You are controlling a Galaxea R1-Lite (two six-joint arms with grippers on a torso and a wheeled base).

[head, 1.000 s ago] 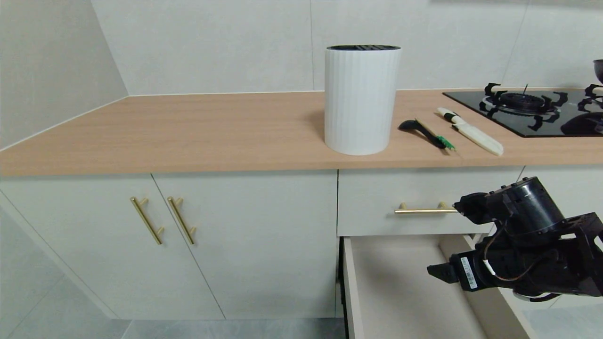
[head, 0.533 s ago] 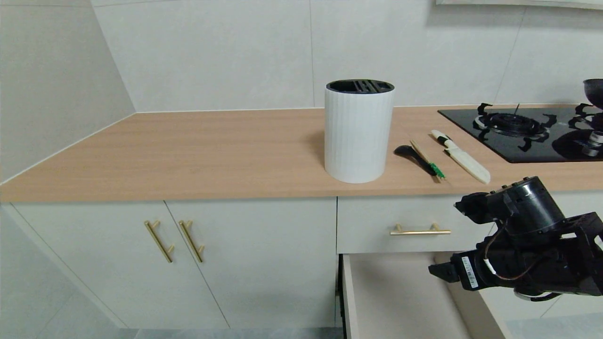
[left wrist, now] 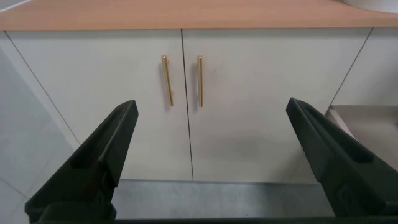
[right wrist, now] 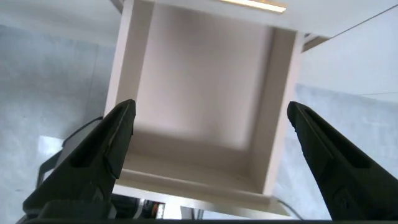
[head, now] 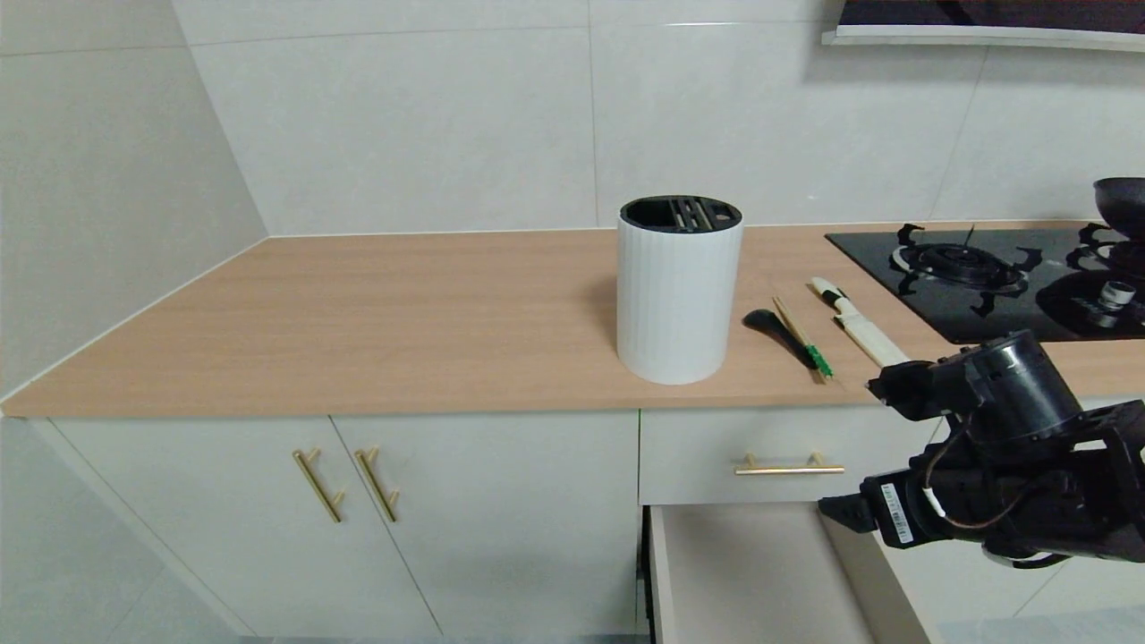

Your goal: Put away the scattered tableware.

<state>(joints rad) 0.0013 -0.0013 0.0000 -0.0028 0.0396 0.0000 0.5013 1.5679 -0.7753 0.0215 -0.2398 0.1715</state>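
On the wooden counter a black spoon, a pair of chopsticks with green ends and a white-bladed knife lie side by side. They are just right of a white ribbed holder with a black slotted top. My right arm hangs below the counter edge, over an open drawer. The right gripper is open above that drawer's bare inside. My left gripper is open too, facing the cupboard doors, and holds nothing.
A black gas hob with pan supports sits at the counter's right end, a dark pot on its far burner. Two cupboard doors with gold handles stand shut at the left. A shut drawer with a gold handle is above the open one.
The head camera has risen, so the counter and drawers sit lower in the picture and the holder's slotted top shows. Tableware and drawer keep their places; the right arm has risen too.
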